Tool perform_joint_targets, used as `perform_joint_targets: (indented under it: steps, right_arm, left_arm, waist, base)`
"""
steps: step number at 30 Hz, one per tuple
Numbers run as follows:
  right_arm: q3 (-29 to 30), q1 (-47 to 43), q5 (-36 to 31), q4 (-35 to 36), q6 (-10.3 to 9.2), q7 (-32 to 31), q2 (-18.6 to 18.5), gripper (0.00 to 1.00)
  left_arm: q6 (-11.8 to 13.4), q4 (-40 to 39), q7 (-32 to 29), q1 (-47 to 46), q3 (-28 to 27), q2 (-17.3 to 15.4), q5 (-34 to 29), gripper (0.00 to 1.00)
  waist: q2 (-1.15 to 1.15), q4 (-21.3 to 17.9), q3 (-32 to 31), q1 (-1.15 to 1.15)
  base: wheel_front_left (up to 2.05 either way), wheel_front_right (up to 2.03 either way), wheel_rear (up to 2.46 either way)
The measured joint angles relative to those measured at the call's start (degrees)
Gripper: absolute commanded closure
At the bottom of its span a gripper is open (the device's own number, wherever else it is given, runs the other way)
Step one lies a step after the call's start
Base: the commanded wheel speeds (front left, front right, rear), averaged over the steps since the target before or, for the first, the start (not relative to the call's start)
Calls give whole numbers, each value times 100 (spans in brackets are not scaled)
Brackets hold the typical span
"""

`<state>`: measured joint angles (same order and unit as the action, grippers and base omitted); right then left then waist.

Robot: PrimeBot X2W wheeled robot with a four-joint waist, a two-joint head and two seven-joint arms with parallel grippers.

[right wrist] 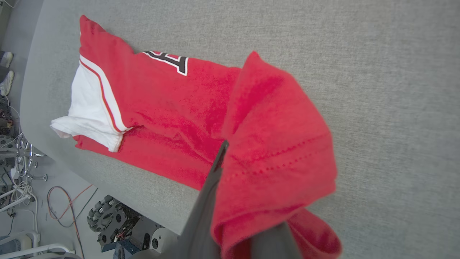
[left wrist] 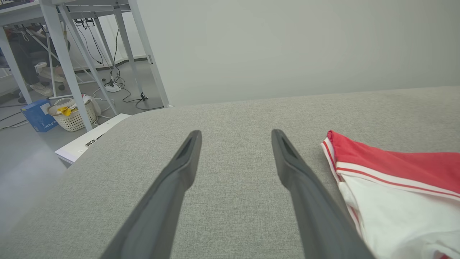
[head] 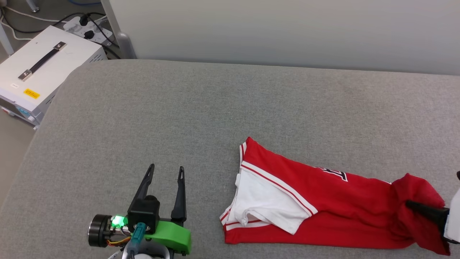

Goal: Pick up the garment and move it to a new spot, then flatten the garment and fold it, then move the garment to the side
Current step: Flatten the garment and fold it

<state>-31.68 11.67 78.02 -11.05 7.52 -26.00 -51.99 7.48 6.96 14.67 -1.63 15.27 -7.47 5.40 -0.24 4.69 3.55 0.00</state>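
Observation:
The garment (head: 323,201), a red jersey with white sleeves and striped trim, lies folded lengthwise on the grey padded table (head: 215,108) near its front edge. Black lettering shows on its upper side (right wrist: 169,59). My right gripper (head: 413,205) is shut on the garment's right end, which bunches up and drapes over the fingers (right wrist: 215,169). My left gripper (head: 166,171) stands open over bare table, left of the white sleeve (left wrist: 395,212), touching nothing. Its fingers (left wrist: 179,169) point toward the far wall.
A white equipment box (head: 39,72) with a black handle sits on the floor past the table's left corner, with a power strip and cables (head: 90,28) behind it. White table legs and a basket (left wrist: 72,115) stand further left. A pale wall (head: 287,28) backs the table.

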Motion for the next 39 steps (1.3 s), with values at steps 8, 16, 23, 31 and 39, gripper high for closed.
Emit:
perform_joint_targets:
  steps: [8,16,23,31,39]
  right_arm:
    - [-297,584,-443,401,0,-411,650,100]
    - [-817,1419,-1056,109,0,-662,1588,100]
    - [-1247,1950,-1511,-483,0,-567,2307,100]
    - [-1552,2251,-2059,-1501,0,-62,2894,100]
    - [-1871,2303,-2084,-1850,1,344,3065,94]
  left_arm:
    - [-103,-2,0,25,-41,83,-66,0]
    - [-169,-1,0,-76,-52,211,-113,0]
    - [-177,7,0,-148,-64,250,-191,0]
    - [-177,18,0,-289,-34,343,-242,0]
    - [-208,131,0,-336,-14,376,-243,0]
  waist:
    - [0,98,113,0]
    - [0,247,311,0]
    - [0,361,449,0]
    - [0,448,631,0]
    - [0,465,629,0]
  base:
    - [0,0,0]
    - [0,0,0]
    - [0,0,0]
    - [0,0,0]
    - [0,0,0]
